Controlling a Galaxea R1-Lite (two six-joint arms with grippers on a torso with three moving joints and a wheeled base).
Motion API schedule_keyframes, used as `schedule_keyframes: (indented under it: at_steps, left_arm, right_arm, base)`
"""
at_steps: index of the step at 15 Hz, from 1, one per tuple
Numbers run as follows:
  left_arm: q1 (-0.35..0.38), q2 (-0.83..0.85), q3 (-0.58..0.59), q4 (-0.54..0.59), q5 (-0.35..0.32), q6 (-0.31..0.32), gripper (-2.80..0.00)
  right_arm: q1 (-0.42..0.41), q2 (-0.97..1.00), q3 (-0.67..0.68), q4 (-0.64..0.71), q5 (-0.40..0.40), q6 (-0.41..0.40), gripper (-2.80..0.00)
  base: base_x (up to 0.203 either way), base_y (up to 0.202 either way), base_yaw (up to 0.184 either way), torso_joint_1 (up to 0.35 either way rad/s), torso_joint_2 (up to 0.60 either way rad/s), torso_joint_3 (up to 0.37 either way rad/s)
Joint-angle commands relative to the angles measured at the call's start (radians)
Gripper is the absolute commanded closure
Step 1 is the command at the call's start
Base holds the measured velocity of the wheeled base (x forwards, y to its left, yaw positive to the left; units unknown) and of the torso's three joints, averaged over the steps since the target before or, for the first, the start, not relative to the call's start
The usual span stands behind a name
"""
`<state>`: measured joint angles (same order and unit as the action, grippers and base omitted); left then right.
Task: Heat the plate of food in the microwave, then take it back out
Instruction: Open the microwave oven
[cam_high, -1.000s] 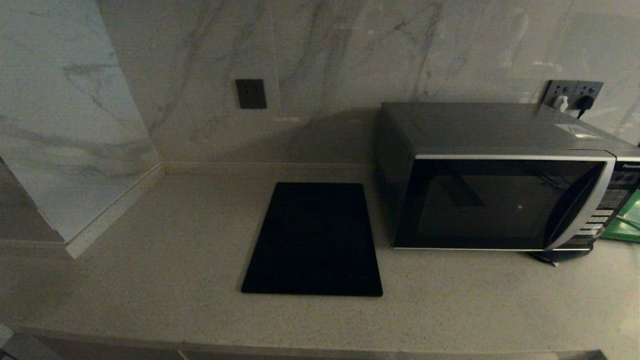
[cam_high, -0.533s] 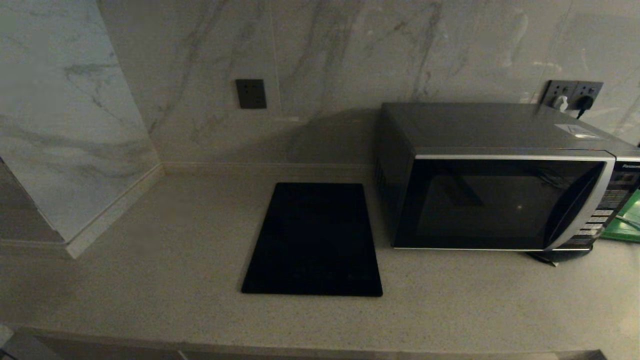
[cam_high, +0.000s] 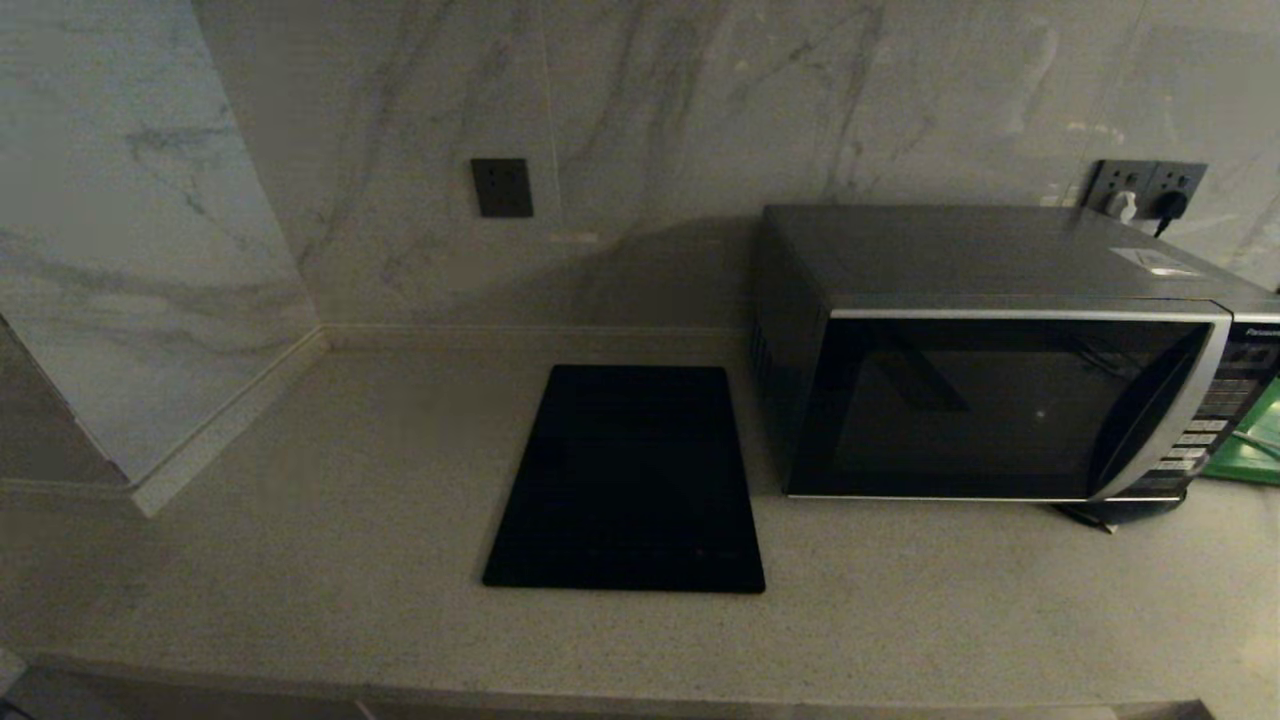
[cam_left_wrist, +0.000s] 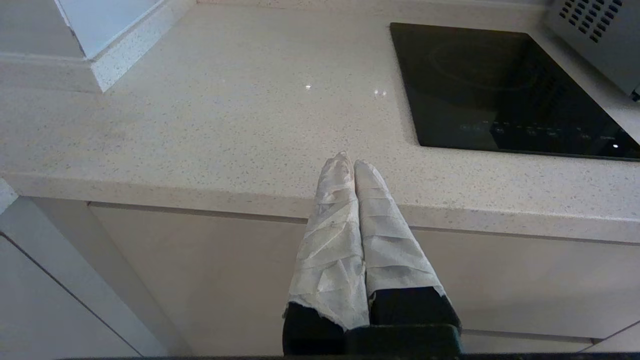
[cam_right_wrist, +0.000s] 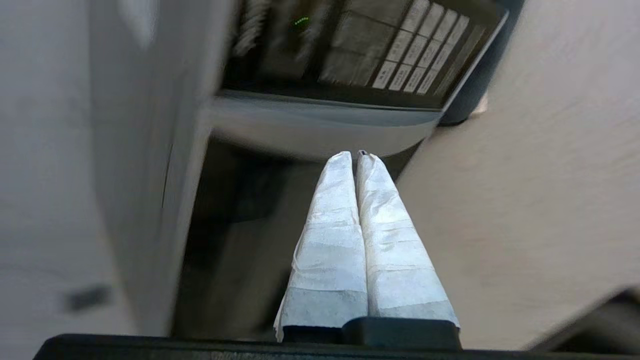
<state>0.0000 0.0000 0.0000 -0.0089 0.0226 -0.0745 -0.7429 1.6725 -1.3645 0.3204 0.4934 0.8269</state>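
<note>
- The microwave (cam_high: 1010, 400), dark grey with a black glass door and silver trim, stands shut at the right of the worktop (cam_high: 300, 560); no plate of food shows, so loading or retrieval cannot be judged.
- The right tool (cam_right_wrist: 357, 155), tips together and empty, points toward the button panel (cam_right_wrist: 415, 55).
- The left tool (cam_left_wrist: 350, 162), tips together, is parked at the worktop's near edge beside the black cooktop (cam_high: 630, 480).

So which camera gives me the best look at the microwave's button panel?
The right wrist view: the button panel fills its upper part, just beyond the shut right gripper. The head view shows it only edge-on at the frame's right edge. The left wrist view catches just a vented corner of the microwave.
</note>
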Motion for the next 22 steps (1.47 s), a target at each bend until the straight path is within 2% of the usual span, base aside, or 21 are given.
schedule_keyframes:
  at_steps: [1,7,10,13,17,19,22]
  left_arm:
    - [0.000,0.000,0.000,0.000,0.000,-0.001,0.00]
    - [0.000,0.000,0.000,0.000,0.000,-0.001,0.00]
    - [0.000,0.002,0.000,0.000,0.000,-0.001,0.00]
    - [0.000,0.000,0.000,0.000,0.000,-0.001,0.00]
    - [0.000,0.001,0.000,0.000,0.000,-0.001,0.00]
    - [0.000,0.002,0.000,0.000,0.000,-0.001,0.00]
    - [0.000,0.000,0.000,0.000,0.000,-0.001,0.00]
  right_arm:
    - [-0.005,0.141,-0.032,-0.004,0.030,0.080,0.00]
    - [-0.031,0.359,-0.123,-0.048,0.062,0.106,0.00]
    - [-0.063,0.417,-0.135,-0.058,0.114,0.103,0.00]
    - [-0.066,0.464,-0.138,-0.059,0.123,0.100,0.00]
    - [-0.072,0.510,-0.138,-0.073,0.219,0.100,0.00]
    - [-0.086,0.530,-0.120,-0.124,0.288,0.100,0.00]
    - [-0.116,0.560,-0.077,-0.206,0.343,0.092,0.00]
  base:
    - [0.000,0.000,0.000,0.000,0.00,0.000]
    - [0.000,0.000,0.000,0.000,0.00,0.000]
    - [0.000,0.000,0.000,0.000,0.00,0.000]
    - [0.000,0.000,0.000,0.000,0.00,0.000]
    - [0.000,0.000,0.000,0.000,0.00,0.000]
    - [0.000,0.000,0.000,0.000,0.00,0.000]
    - [0.000,0.000,0.000,0.000,0.00,0.000]
